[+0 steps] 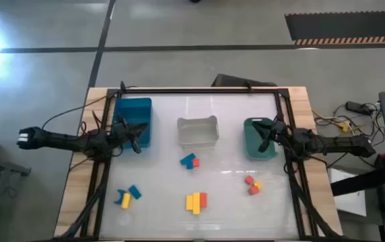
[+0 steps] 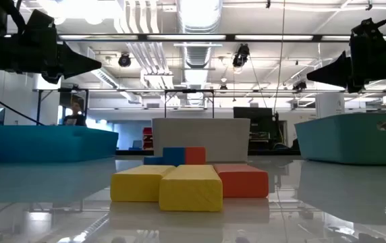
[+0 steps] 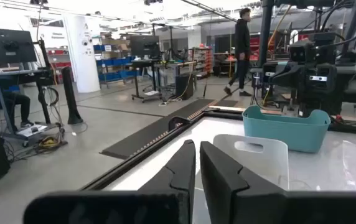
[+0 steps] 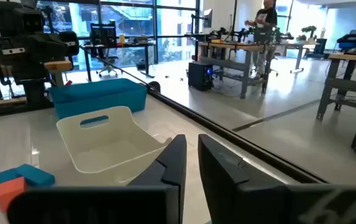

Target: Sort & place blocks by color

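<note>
Left gripper (image 1: 137,129): jaws nearly pressed together, only a thin slit between them, holding nothing; it hangs above the blue bin (image 1: 134,107) at far left. Right gripper (image 1: 265,132): jaws likewise close together and empty, over the green bin (image 1: 253,149) at far right. Clear bin (image 1: 198,132) sits between the two, far centre.

Blocks lie loose on the surface in four groups. Two blue blocks and a red one (image 1: 190,161) just near of the clear bin. Yellow bars with a red block (image 1: 196,201) at near centre, side by side and touching. Blue and yellow blocks (image 1: 128,195) near left. Red and yellow blocks (image 1: 252,185) right of centre, near of the green bin.
</note>
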